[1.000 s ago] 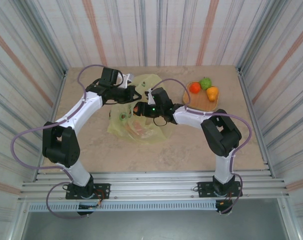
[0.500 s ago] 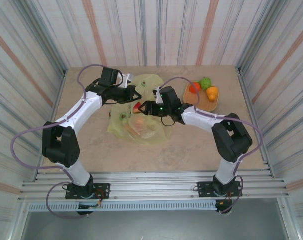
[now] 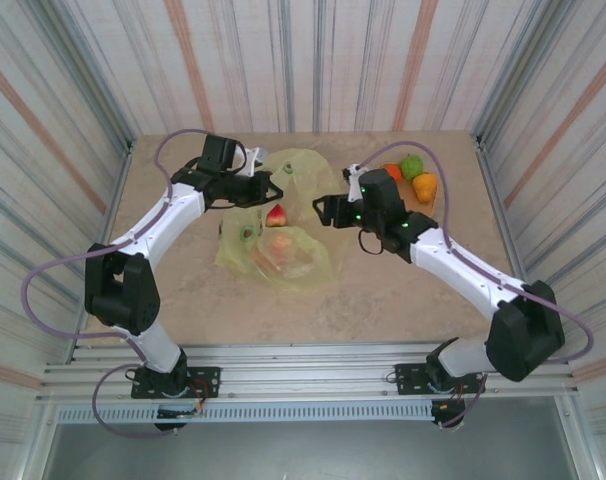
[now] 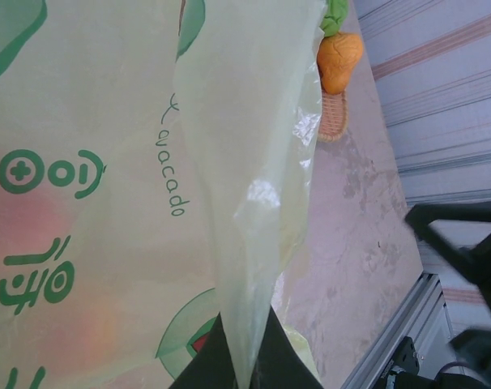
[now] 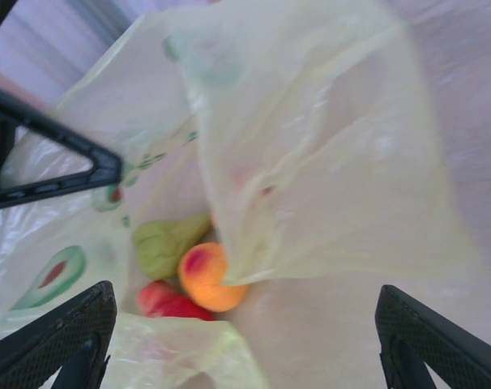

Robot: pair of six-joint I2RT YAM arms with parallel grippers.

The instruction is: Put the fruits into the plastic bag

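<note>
over table, right pincer wide, empty

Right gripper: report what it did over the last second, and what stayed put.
The right gripper let go of the red fruit, leaving it in the mouth of the plastic bag, and drew back right toward the tray, jaws open. The left gripper stayed shut on the bag's edge; the tray's three fruits did not move.

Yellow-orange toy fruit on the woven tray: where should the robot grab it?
Grip the yellow-orange toy fruit across its rounded middle, probably from above: the green fruit and red-orange fruit crowd its far and left sides on the round woven tray.
</note>
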